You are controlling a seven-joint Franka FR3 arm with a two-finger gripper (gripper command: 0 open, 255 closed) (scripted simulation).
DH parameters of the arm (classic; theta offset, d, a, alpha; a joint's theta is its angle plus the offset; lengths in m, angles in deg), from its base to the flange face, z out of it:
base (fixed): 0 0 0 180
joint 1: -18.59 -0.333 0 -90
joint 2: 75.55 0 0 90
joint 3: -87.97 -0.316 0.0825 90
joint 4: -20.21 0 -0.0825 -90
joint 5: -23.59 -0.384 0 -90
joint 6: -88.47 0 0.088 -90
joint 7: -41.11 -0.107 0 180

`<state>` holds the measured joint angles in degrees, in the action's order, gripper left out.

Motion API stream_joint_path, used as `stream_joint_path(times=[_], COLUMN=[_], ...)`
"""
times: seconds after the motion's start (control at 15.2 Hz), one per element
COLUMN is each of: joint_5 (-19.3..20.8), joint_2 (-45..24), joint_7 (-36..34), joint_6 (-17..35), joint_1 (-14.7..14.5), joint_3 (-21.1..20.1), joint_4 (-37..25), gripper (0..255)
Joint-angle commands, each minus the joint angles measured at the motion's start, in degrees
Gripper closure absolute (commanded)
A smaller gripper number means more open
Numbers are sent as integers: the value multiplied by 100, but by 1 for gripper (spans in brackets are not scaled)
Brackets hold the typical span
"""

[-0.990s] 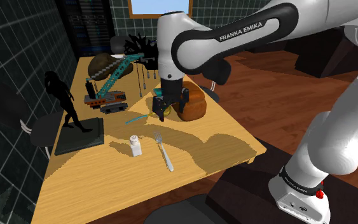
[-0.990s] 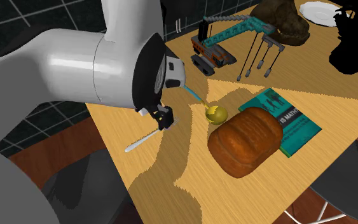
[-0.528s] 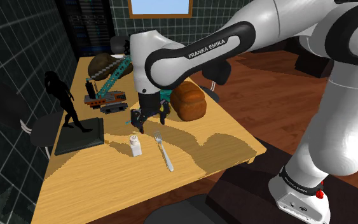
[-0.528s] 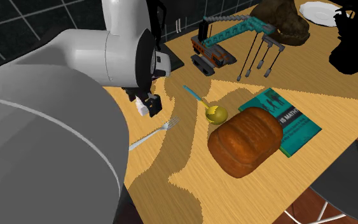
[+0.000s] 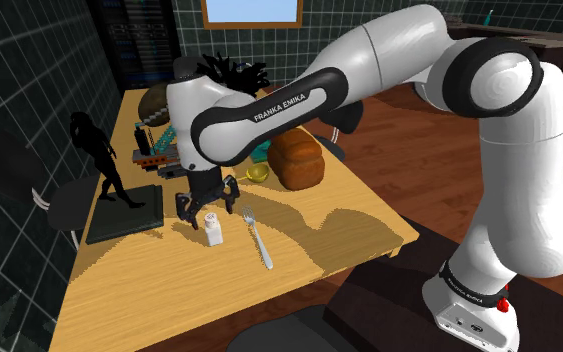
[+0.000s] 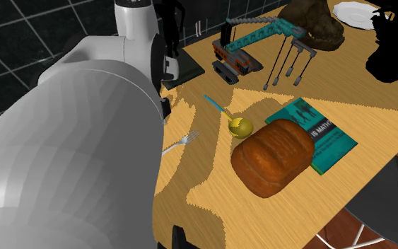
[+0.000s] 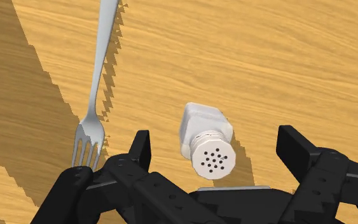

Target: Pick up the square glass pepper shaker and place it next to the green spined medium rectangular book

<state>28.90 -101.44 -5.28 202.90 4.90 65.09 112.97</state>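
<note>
The open tool [image 5: 206, 205] hung just over the white pepper shaker [image 5: 213, 230], left of the middle in the shoulder view. It was not picked up yet. The green book [image 6: 326, 139] by the bread [image 6: 271, 157] was well apart.

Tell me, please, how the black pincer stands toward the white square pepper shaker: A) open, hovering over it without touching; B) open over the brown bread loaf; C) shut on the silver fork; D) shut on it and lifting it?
A: the black pincer has its fingers apart on either side of the white square pepper shaker, with a gap to each.
</note>
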Motion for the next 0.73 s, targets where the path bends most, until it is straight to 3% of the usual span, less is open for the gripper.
stream_joint_path(times=[0.0, 0.26, 0.66], joint_5=[28, 81, 81], joint_2=[-73, -198, -198], joint_7=[-26, -59, -59], joint_6=[130, 428, 428], joint_1=[-21, -46, -46], joint_3=[11, 37, 37], joint_4=[59, 238, 238], gripper=[0, 0, 0])
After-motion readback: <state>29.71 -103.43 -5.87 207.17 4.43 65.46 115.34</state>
